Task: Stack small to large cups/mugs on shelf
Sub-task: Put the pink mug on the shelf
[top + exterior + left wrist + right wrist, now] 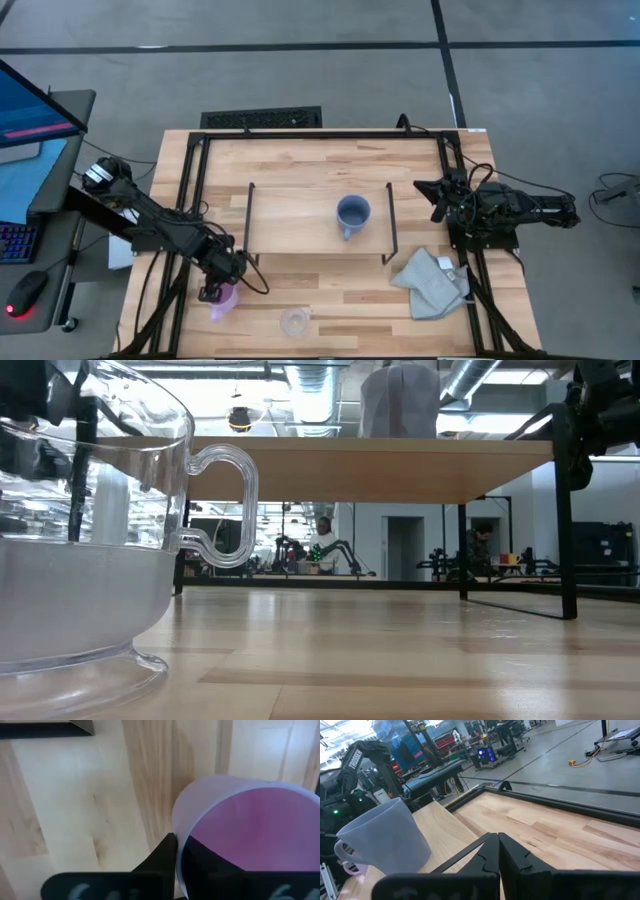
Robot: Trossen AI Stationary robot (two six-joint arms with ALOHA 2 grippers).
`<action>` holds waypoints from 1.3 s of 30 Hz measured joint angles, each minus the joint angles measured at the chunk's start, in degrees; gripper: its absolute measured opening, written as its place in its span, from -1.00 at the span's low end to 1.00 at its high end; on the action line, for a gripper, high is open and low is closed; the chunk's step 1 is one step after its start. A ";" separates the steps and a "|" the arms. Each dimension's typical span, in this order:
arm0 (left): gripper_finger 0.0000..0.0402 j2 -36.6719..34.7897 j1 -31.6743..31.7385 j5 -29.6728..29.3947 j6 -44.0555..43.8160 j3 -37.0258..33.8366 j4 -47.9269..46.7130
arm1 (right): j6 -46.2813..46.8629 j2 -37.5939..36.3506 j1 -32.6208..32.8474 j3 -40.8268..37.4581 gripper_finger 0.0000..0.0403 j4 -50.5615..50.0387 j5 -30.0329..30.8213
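The pink-purple mug (223, 300) is near the table's front left, and my left gripper (213, 291) is on it from above. In the left wrist view its rim and pink inside (250, 830) fill the right part of the frame. The blue-grey mug (352, 214) stands upright on the shelf (300, 215), handle toward the near edge. The clear glass cup (294, 322) stands on the table near the front edge and looms large in the low view (90, 540). My right gripper (437, 193) waits shut at the right edge, fingertips together (498, 851). My left gripper holds the pink-purple mug by its rim (182, 827), with one finger (162, 857) outside the wall and the other inside the hollow. The fingers come from above, pointing down. Whether the mug's base is on the table or lifted, I cannot tell.
A grey-green cloth (432, 283) lies crumpled at the front right, beside the shelf's right legs. The shelf's thin black legs (567, 520) stand on the table (330, 155), with open wood behind and in front of them. A monitor, keyboard and mouse sit off the table's left side.
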 joint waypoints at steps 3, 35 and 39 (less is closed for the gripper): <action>-0.98 0.00 0.00 0.77 -0.01 0.00 0.00 | 0.00 -0.01 -0.01 0.00 -0.91 -0.01 0.00; -1.00 -18.42 4.72 -12.32 -18.42 11.72 3.99 | 0.00 0.00 -0.01 0.00 -0.90 -0.01 0.00; -1.00 -18.40 8.19 -14.41 -12.22 15.57 6.24 | 0.00 -0.01 -0.01 0.00 -0.92 -0.01 0.00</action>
